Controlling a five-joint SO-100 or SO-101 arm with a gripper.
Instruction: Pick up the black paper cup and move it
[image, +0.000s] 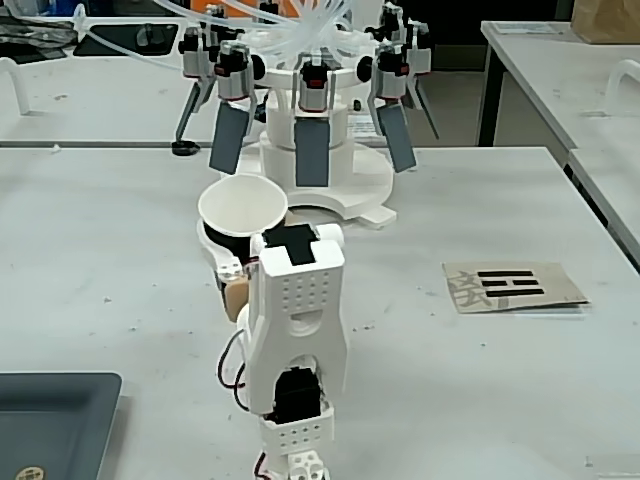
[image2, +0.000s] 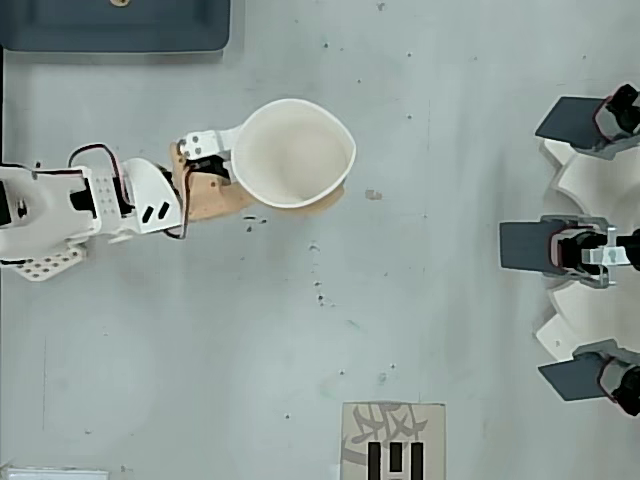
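Observation:
The black paper cup (image: 240, 204) stands upright with its white inside showing; only a strip of its black wall appears under the rim. In the overhead view the black paper cup (image2: 296, 152) has its rim pressed slightly out of round. My gripper (image: 236, 262) is shut on the cup's wall, just ahead of the white arm. From above, the gripper (image2: 285, 172) has a white finger (image2: 207, 143) on one side of the cup and a tan finger (image2: 215, 196) reaching under the other. I cannot tell whether the cup's base touches the table.
A white machine (image: 325, 185) with several dark hanging paddles stands at the far side, on the right in the overhead view (image2: 590, 250). A paper card (image: 512, 285) with black bars lies to the right. A dark tray (image: 50, 420) sits near left.

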